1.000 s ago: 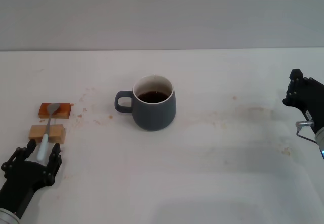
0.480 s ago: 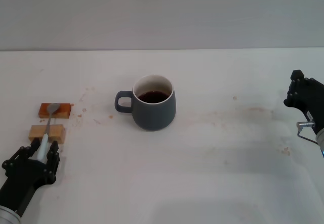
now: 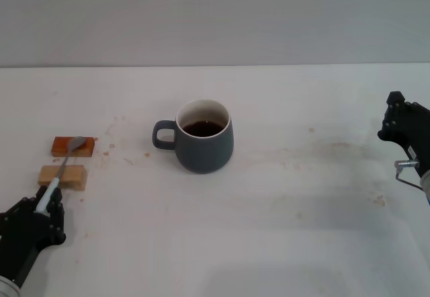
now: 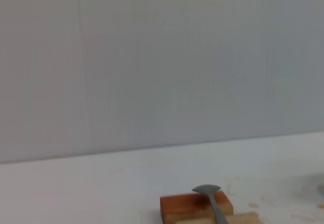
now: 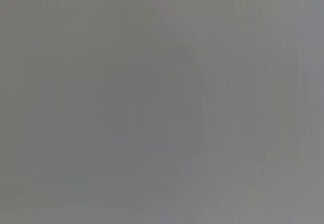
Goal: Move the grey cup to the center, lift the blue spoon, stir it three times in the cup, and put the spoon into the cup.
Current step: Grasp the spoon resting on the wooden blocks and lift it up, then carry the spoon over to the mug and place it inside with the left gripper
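Head view: left gripper [image 3: 41, 211] clenched on blue spoon [image 3: 62, 173] handle; grey cup [image 3: 203, 142] central. Step: grasping. Next: carry to cup, stir. Right gripper [image 3: 403, 125] parked, closed and empty.

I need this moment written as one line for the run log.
left gripper: shut on blue spoon handle | spoon bowl over orange block | grey cup: centre | right gripper: idle, right edge

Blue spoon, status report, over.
Left gripper shut on blue spoon handle, bowl above orange block. Right gripper parked far right. Grey cup centered, path unobstructed.
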